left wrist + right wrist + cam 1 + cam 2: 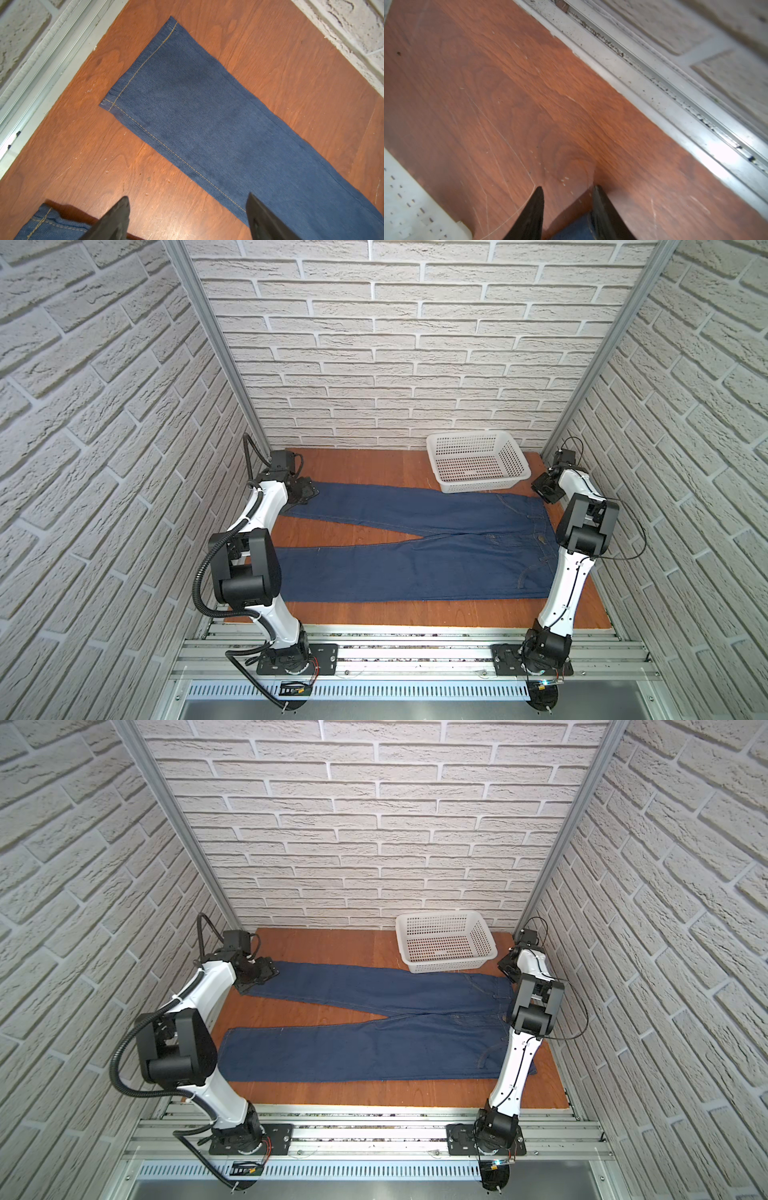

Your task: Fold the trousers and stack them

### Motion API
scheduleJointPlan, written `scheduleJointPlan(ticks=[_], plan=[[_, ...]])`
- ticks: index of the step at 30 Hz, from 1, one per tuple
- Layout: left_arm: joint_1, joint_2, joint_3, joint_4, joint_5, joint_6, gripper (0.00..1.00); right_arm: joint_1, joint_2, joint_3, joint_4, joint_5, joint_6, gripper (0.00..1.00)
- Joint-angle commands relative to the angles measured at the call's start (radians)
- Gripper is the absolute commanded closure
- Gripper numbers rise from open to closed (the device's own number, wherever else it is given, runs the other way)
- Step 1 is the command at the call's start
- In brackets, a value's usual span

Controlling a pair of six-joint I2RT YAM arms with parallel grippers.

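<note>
- Noting the left gripper (188, 196) with jaws wide apart and holding nothing, poised well above the far leg (207, 124) of the trousers (415, 568), a little in from its hem (141, 64).
- Judged to be set there to take the leg end, so that the far leg can be carried across onto the near one.
- Noting the right gripper (568, 193) with jaws a moderate way apart, bare wood between the tips and a dark denim edge showing low between them; no grip on the cloth evident.
- Placed at the far corner of the waistband (544, 526) in both top views, presumably to match the left gripper at the opposite end of the same long edge.
- Found the jeans lying flat and full length across the wooden table (374, 464), waist toward the right arm, legs spread in a narrow V toward the left arm, the near-leg hem (41, 220) just beside the left jaws.
- No fold made so far; task judged at its first step.
- Recorded a white perforated basket (513, 464), with nothing visible in it, at the back of the table, its front wall just beside the far hip of the jeans; likely the stacking place.
- Risk: thick denim slipping from a shallow pinch, or the two ends lifting unevenly.
</note>
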Motion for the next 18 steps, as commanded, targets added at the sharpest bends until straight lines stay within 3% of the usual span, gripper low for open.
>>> scheduleJointPlan(ticks=[1, 9, 18], plan=[[0.009, -0.033, -0.009, 0.023, -0.017, 0.009, 0.13, -0.004, 0.017, 0.004, -0.045, -0.055, 0.006, 0.71], [0.016, -0.031, -0.010, 0.024, -0.019, 0.007, 0.13, -0.009, -0.046, -0.042, -0.033, -0.067, 0.010, 0.94], [0.059, 0.029, 0.058, 0.006, -0.007, -0.002, 0.14, -0.026, -0.295, -0.332, 0.081, -0.011, 0.066, 0.95]])
